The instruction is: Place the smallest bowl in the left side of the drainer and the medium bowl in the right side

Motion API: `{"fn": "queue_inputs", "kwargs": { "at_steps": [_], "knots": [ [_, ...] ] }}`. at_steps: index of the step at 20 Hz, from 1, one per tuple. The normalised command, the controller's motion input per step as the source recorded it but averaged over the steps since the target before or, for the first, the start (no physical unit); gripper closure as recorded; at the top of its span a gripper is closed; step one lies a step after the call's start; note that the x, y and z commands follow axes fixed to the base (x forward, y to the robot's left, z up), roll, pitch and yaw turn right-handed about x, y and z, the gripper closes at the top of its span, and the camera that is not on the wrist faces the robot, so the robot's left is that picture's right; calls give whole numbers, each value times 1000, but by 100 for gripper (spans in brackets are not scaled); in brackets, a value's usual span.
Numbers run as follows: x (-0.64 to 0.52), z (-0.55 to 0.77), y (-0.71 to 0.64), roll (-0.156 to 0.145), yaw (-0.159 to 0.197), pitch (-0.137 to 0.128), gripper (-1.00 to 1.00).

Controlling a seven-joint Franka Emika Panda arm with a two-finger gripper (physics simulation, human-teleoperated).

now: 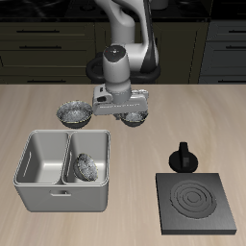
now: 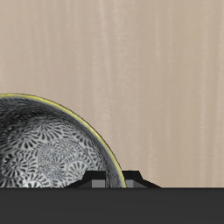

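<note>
**Gripper low over a bowl behind the drainer**

Dark kitchen cabinets run across the upper part of the exterior frame, behind a pale wooden table (image 1: 192,115). At the lower left of that frame sits the drainer (image 1: 60,190), a light grey tub split by a centre wall. One speckled bowl, apparently the smallest bowl (image 1: 84,166), lies in the compartment nearer the frame's middle; the other compartment shows only its grey floor.

Farther back on the table, a second speckled bowl (image 1: 73,114) stands above the drainer in the frame. Just beside it, toward the centre, the medium bowl (image 1: 135,118) is partly covered by the gripper (image 1: 122,108), which hangs low over it from the white arm. How far apart the fingers are, and whether they have hold of the rim, I cannot tell.

From the wrist, a yellow-edged bowl rim (image 2: 87,131) curves over the patterned interior, with bare wood beyond.

A black stove plate (image 1: 197,203) with concentric rings occupies the lower right, a black knobbed object (image 1: 183,158) behind it.
</note>
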Motion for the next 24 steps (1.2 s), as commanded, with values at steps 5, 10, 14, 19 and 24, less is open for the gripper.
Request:
{"fn": "queue_inputs", "kwargs": {
  "at_steps": [5, 10, 14, 19, 24],
  "knots": [
    [16, 290, -116, -21, 3, -34, 100],
    [38, 630, -289, -60, 3, -76, 100],
    [51, 541, -312, -62, -13, -53, 100],
    [64, 713, -415, -67, -19, -44, 100],
    [-72, 636, -182, -13, -19, -40, 100]
  ]
}}
